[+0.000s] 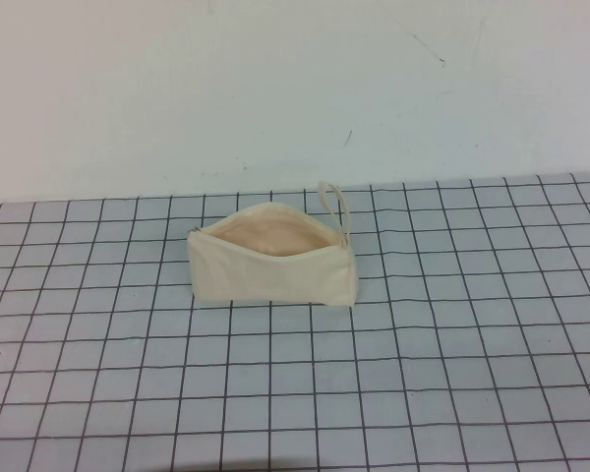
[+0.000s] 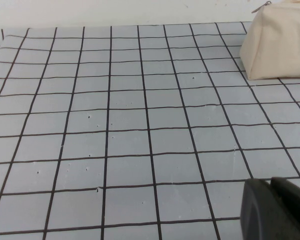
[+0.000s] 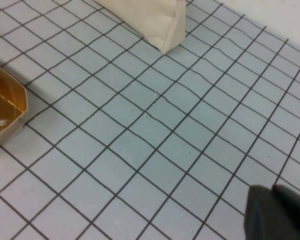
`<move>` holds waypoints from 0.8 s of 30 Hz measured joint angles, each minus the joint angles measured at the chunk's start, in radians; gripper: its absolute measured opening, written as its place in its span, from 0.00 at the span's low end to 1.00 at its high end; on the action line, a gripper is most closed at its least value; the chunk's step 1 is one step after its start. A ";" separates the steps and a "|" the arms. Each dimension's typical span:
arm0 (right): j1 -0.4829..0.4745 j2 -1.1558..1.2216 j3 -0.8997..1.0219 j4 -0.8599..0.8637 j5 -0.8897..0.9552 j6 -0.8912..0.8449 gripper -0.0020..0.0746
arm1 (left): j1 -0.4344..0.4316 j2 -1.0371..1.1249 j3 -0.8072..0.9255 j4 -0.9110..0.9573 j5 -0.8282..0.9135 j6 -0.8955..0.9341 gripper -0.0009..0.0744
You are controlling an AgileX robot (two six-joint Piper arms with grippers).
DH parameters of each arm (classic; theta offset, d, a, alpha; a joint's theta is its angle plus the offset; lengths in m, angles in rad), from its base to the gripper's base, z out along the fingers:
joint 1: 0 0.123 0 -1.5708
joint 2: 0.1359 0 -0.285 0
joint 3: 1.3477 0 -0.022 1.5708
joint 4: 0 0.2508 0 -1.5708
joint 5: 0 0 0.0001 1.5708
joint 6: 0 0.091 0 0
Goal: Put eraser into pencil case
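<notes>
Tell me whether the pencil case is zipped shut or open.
Open: the pencil case mouth gapes upward, showing its peach lining. No eraser visible inside.

My table (image 1: 452,393) has a pale grey-blue top w/ a black grid of thin lines, some a bit wavy, plus tiny specks and pits. Behind it, a plain off-white wall (image 1: 177,88) w/ a few faint dark scuffs. Light is even and soft, w/ only weak shadows.
</notes>
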 joint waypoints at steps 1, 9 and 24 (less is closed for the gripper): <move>0.000 0.000 0.000 0.000 0.000 0.000 0.03 | 0.000 0.000 0.000 0.000 0.000 0.000 0.01; -0.177 -0.177 0.050 -0.024 -0.018 -0.038 0.03 | 0.000 0.000 0.000 0.000 0.000 0.000 0.01; -0.409 -0.433 0.486 -0.051 -0.227 -0.047 0.03 | 0.000 0.000 0.000 0.000 0.000 0.000 0.01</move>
